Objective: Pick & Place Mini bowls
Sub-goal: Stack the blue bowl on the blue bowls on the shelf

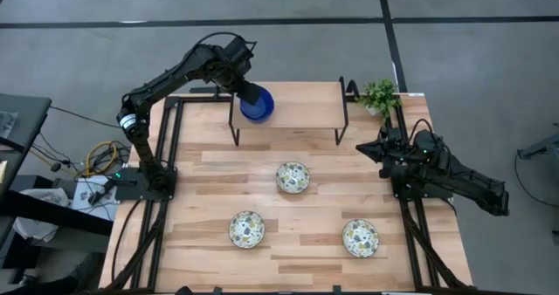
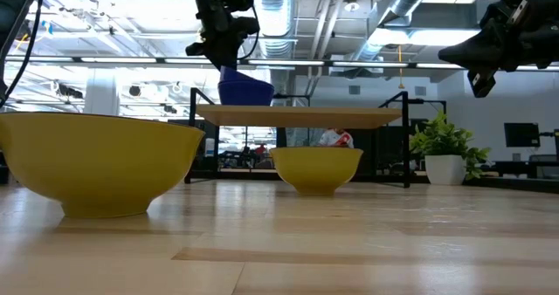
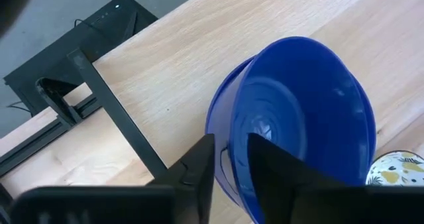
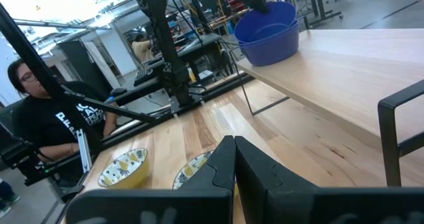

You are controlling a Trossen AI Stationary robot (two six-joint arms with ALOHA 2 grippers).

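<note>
High view hides the left gripper [image 1: 251, 92] behind its wrist, narrowly parted astride the stacked blue bowls' [image 1: 258, 105] rim.

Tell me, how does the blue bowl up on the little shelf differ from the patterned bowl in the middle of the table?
The blue bowl is plain blue; the middle patterned bowl is speckled inside, yellow outside. The blue bowl sits on the raised shelf, seemingly stacked on another blue one; the patterned bowl stands alone on the table. The left hand straddles the blue bowl's rim; nothing touches the patterned bowl. Both are small and round.

the stacked bowls [image 1: 257, 105] are solid cobalt blue; three floral bowls [image 1: 293, 177] are white inside with speckled multicolour flowers, yellow outside; the shelf [image 1: 306, 107] is pale wood.
</note>
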